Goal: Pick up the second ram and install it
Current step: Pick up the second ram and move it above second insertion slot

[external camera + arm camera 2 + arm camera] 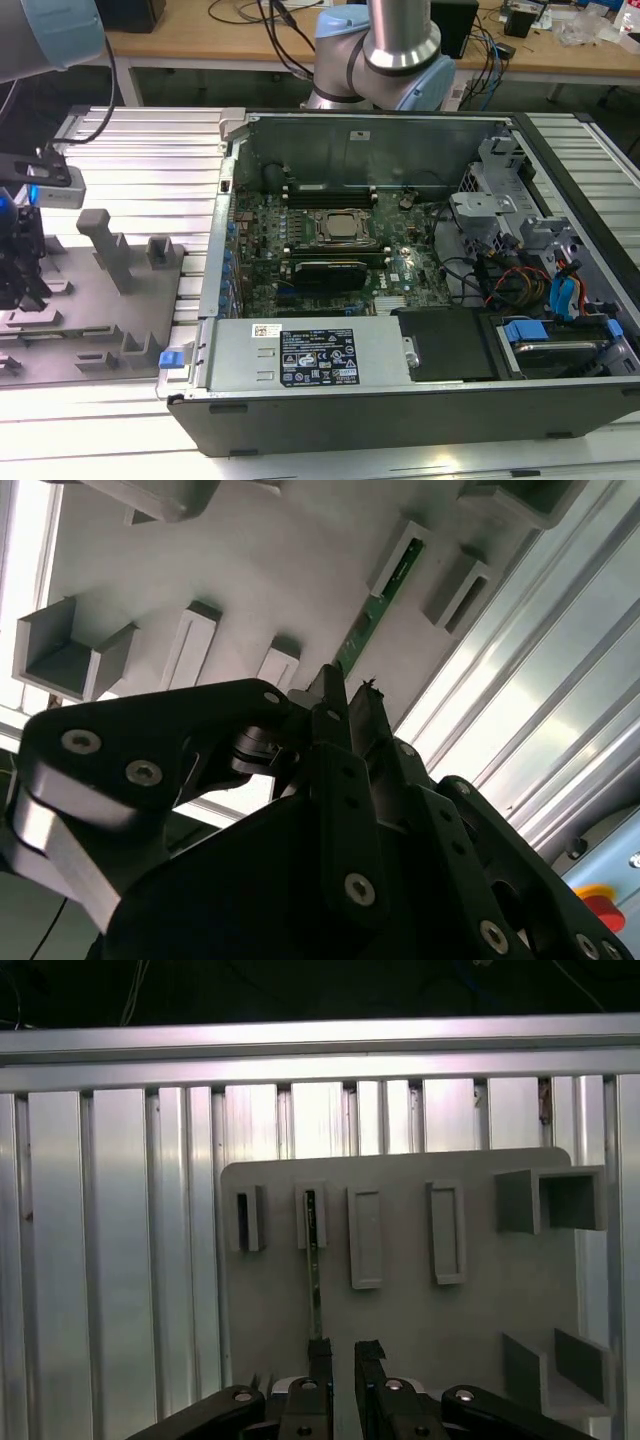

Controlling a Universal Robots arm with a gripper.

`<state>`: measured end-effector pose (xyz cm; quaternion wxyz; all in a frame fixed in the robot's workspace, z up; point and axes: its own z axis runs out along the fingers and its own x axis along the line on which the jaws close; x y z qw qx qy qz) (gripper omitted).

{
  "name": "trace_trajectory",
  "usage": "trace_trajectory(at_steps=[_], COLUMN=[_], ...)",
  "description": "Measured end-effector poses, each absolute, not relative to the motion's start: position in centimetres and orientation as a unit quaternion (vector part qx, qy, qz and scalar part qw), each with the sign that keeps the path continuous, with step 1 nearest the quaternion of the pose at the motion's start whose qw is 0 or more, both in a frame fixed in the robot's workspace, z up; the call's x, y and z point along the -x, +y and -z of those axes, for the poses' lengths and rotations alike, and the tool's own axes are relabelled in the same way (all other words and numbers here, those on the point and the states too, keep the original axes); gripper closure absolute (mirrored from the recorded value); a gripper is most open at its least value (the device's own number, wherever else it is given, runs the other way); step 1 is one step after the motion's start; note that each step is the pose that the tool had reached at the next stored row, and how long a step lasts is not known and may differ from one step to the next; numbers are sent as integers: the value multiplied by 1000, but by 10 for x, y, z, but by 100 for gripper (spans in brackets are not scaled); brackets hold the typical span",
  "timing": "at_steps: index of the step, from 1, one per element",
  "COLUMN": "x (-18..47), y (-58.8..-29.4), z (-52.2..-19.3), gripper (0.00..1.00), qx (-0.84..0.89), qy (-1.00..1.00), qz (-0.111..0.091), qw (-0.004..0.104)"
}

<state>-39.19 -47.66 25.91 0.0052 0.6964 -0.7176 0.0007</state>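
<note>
As the arm's black two-finger gripper (343, 1352) hangs low over a flat grey plastic fixture plate (400, 1330), its fingers stand a narrow gap apart and hold nothing; bare plate shows between them. The second ram (315, 1280), a long, thin green circuit-board stick, stands on edge on that plate. Its far end sits in a small grey slotted holder (301, 1220) and its near end reaches just ahead of the fingertips.

In the first wrist view the stick lines up with one finger (320, 1352) rather than with the gap. A clean pick therefore probably calls for a small sideways correction, so that the thin edge sits squarely between the pads. The grip is likely best taken on the flat faces, with a straight lift along the slot so the board does not bind or bend.

The two neighbouring slotted holders (366, 1235) on the box side look empty, as does the open-sided grey box (515, 1200) at the plate's edge. The plate lies on a ribbed aluminium table (110, 1260).

In the exterior view, an open black computer case (300, 400) to the plate's right holds a green motherboard (405, 265). Whether any of its memory slots is already filled cannot be told.
</note>
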Motion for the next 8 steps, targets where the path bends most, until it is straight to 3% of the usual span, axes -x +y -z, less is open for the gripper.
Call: trace_trajectory(at_steps=[8], x=[391], y=[-485], z=[-238], gripper=[76], qx=[-697], qy=[-717], qz=[-1], qw=[5])
